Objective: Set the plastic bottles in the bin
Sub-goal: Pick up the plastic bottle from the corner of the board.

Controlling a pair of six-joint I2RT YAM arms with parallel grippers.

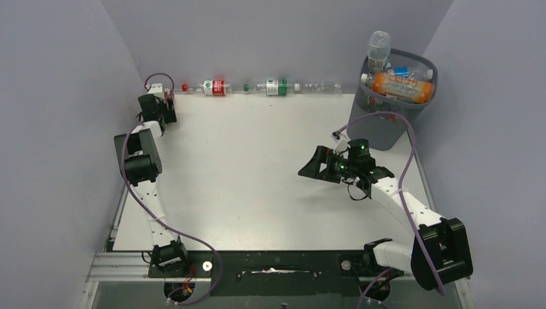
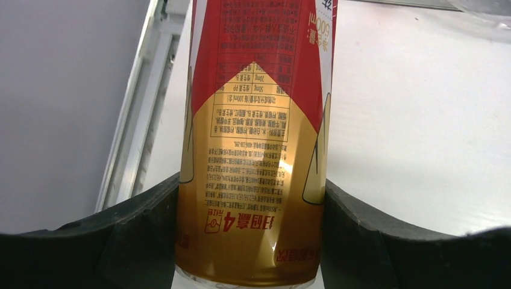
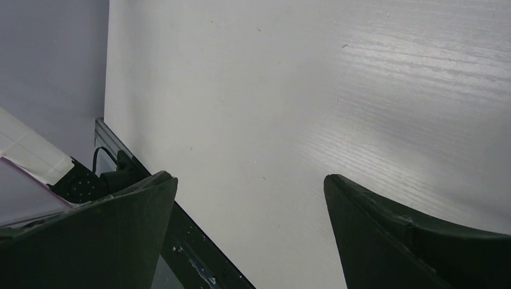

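Observation:
My left gripper [image 1: 161,111] is at the back left corner of the table. In the left wrist view it [image 2: 252,205] is shut on a plastic bottle with a red and gold label [image 2: 253,120]; the arm hides that bottle in the top view. Along the back wall lie a red-labelled bottle [image 1: 214,87], a green-labelled bottle [image 1: 277,86] and a clear bottle [image 1: 322,87]. The dark mesh bin [image 1: 386,122] stands at the back right and holds several bottles, among them an orange one [image 1: 402,87] and a clear one sticking up [image 1: 378,48]. My right gripper [image 1: 315,168] is open and empty over the bare table [image 3: 248,178], left of the bin.
Grey walls close in the table at the back and both sides. A metal rail [image 2: 138,108] runs along the table's left edge beside the held bottle. The dark front rail [image 3: 193,253] shows under the right gripper's left finger.

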